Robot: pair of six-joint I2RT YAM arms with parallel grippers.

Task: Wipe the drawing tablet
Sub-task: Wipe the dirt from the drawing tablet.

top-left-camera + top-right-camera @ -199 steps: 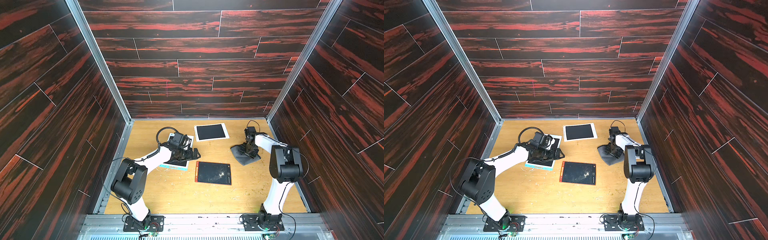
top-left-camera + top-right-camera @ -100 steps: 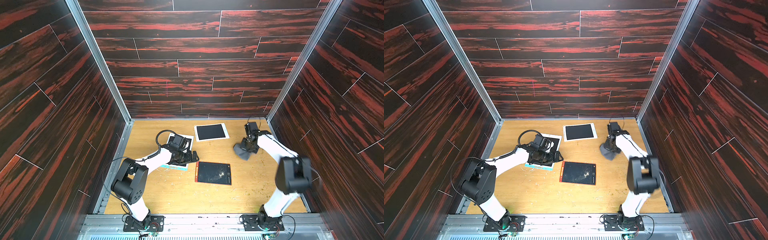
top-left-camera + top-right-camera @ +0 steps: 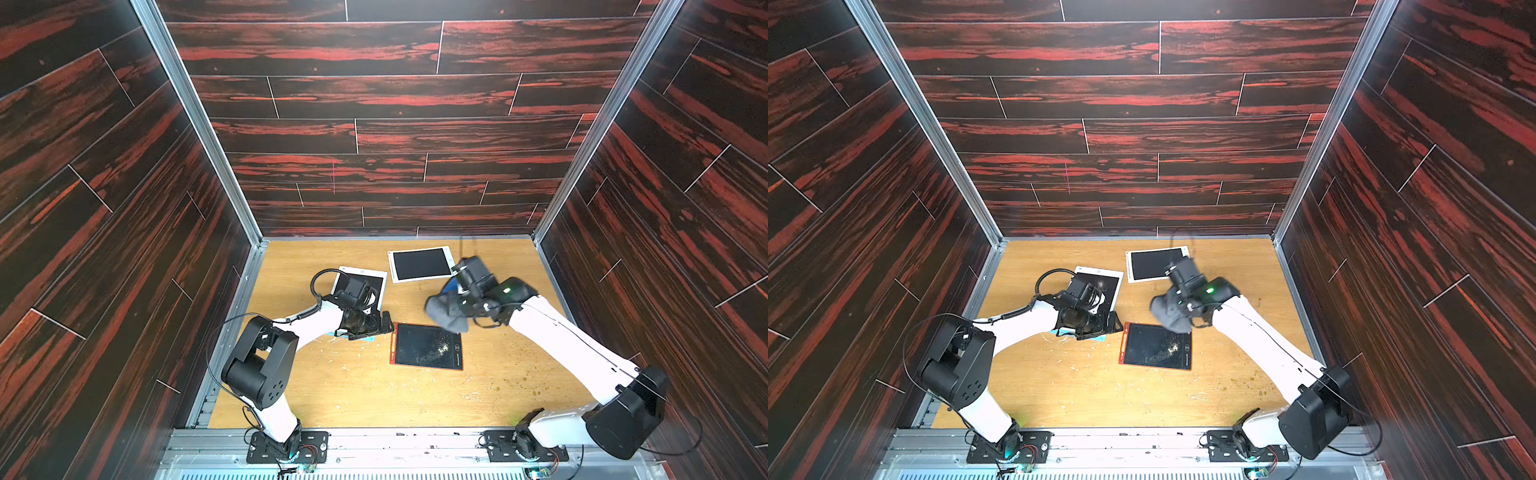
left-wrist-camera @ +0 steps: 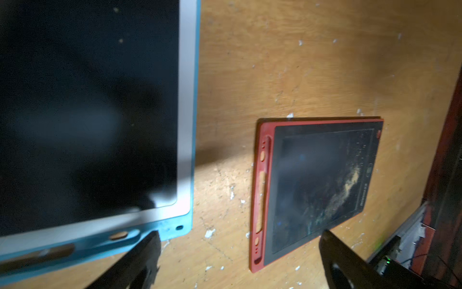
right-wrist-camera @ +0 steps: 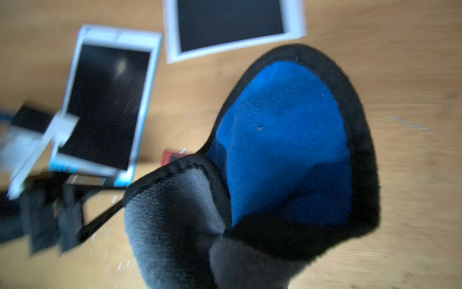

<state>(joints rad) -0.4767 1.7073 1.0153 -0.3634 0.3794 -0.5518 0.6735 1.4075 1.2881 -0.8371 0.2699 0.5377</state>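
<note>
The drawing tablet (image 3: 427, 346) (image 3: 1156, 345) has a red frame and lies flat mid-table, its dark screen smeared with pale dirt (image 4: 350, 180). My right gripper (image 3: 459, 307) is shut on a grey cloth with a blue inside (image 3: 444, 311) (image 5: 275, 140), which hangs just above the tablet's far right corner. The cloth hides the right fingers in the right wrist view. My left gripper (image 3: 380, 326) (image 4: 238, 237) stands open and empty, low over the table at the tablet's left edge.
A blue-edged tablet (image 3: 368, 280) (image 4: 185, 125) lies under my left wrist. A white-framed tablet (image 3: 420, 264) (image 5: 230, 22) lies at the back. Crumbs (image 3: 519, 386) dot the table's near right. Dark walls close in three sides.
My right gripper has shut on the cloth, lifted it off the table at the right and carried it left to the red tablet. The left gripper has edged toward the tablet's left edge.
</note>
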